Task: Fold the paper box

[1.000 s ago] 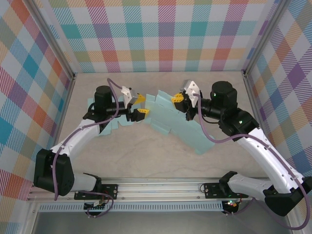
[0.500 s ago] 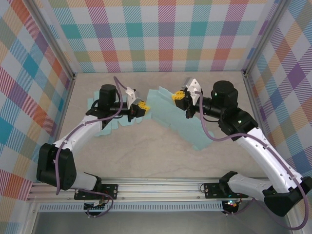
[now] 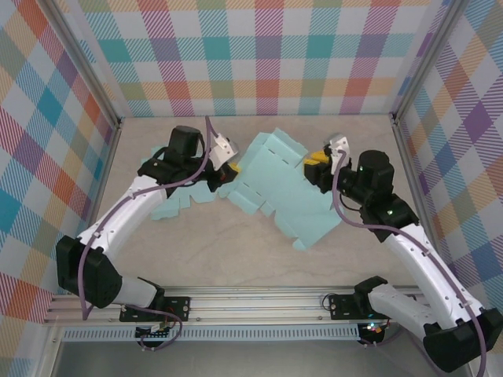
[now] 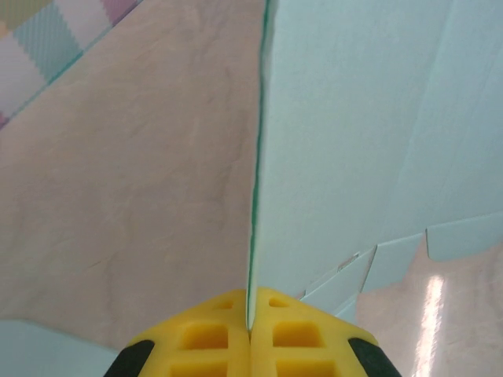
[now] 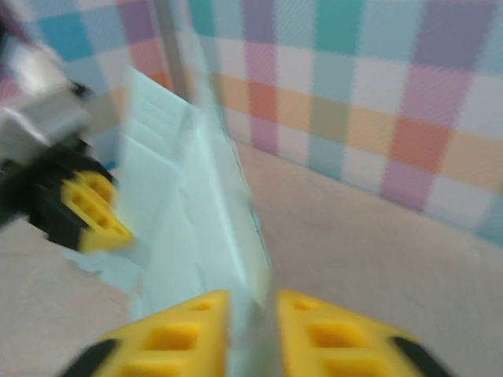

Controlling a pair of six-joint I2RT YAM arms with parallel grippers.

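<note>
Toward the far middle of the table (image 3: 236, 251), the paper box (image 3: 287, 188) is a largely unfolded blank held up in the air, left gripper (image 4: 250, 306) clamped on its edge, right gripper (image 5: 251, 302) narrowly parted around it; nearly all folding apparently remains.

Left pincer (image 4: 250, 302) pinched tight — right pincer (image 5: 253, 302) slightly parted, arms reaching inward.

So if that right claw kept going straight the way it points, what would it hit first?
The teal paper box: its sheet stands between the fingers of the right gripper, so it would probably just push further onto that sheet.
</note>
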